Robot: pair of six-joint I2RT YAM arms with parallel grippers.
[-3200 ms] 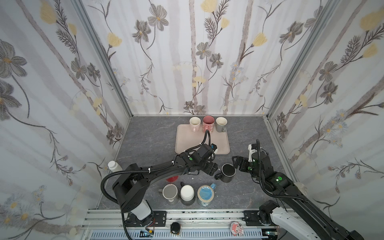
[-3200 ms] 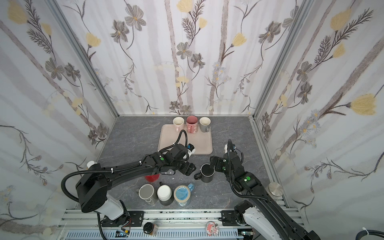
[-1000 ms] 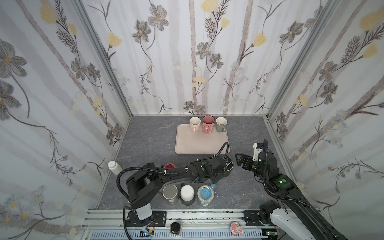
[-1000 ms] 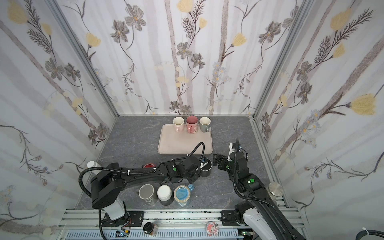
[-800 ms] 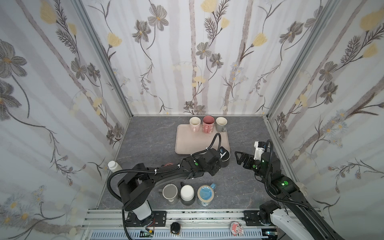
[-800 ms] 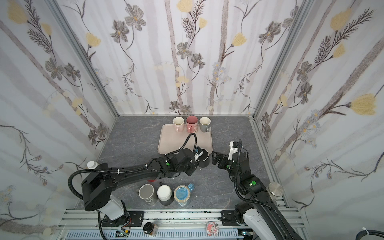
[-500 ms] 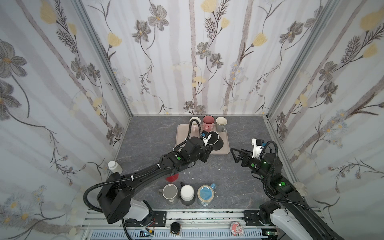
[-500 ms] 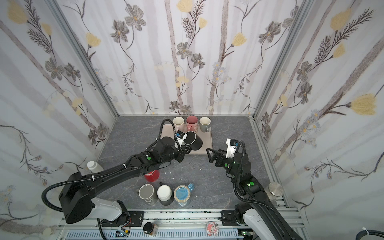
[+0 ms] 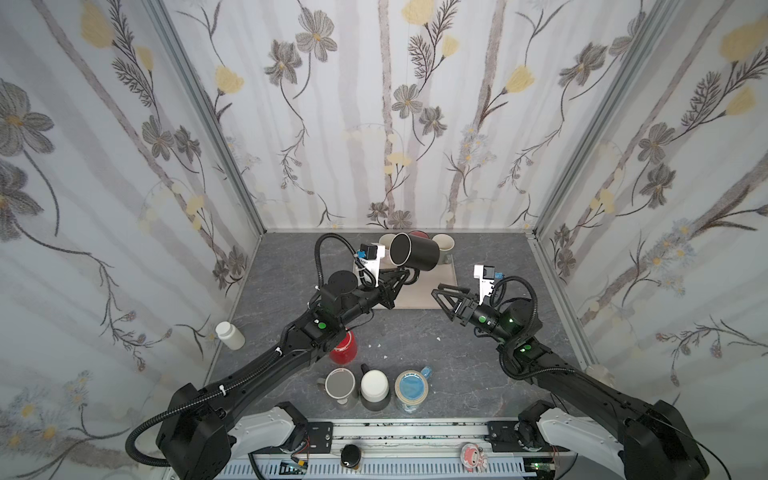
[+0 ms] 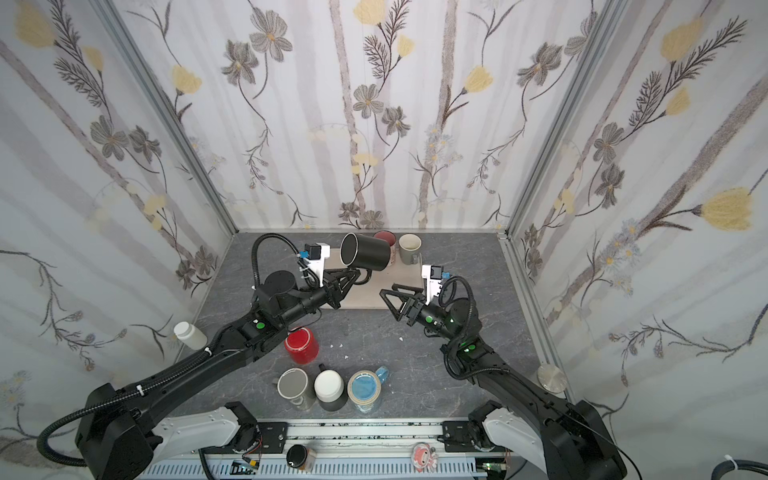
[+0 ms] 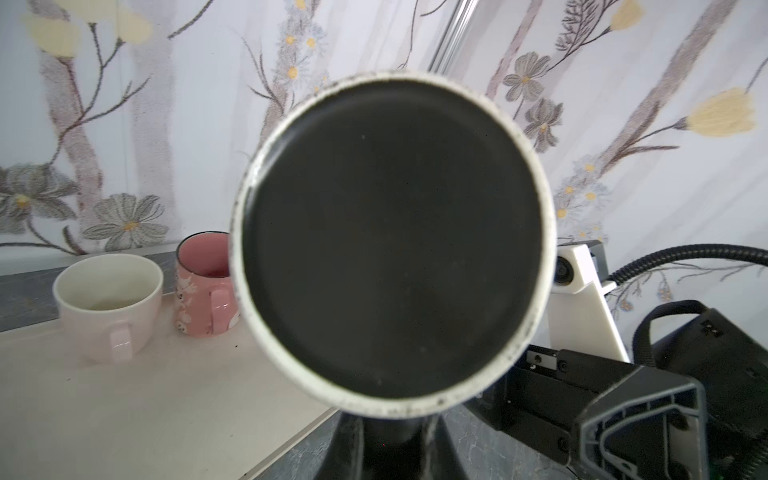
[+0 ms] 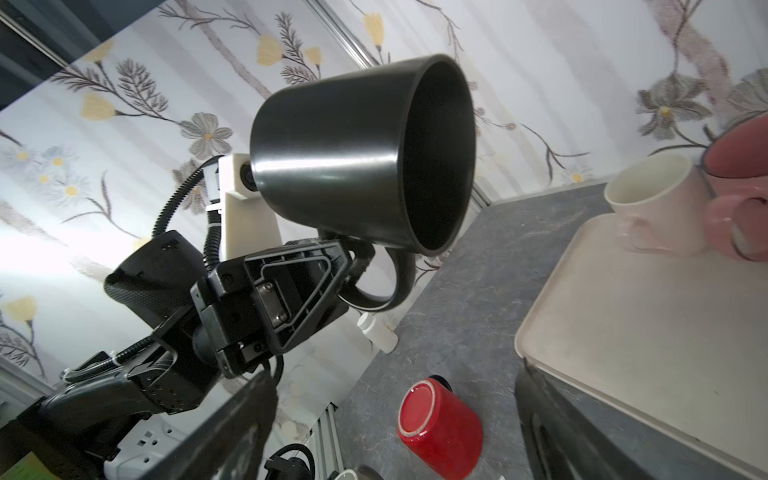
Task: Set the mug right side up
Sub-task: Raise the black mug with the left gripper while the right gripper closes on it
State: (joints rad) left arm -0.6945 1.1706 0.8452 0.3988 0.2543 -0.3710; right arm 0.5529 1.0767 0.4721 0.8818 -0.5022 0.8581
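- The left pincer [image 9: 409, 274] grips the black mug [image 9: 415, 252] by its handle.
- The mug [image 10: 368, 252] lies sideways in the air, at the centre of both top views.
- The right pincer [image 9: 438, 289] is open and empty.

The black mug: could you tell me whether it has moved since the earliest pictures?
Yes. The black mug rose from the table by the tray's front edge; the left hand now holds it over the tray's far end.
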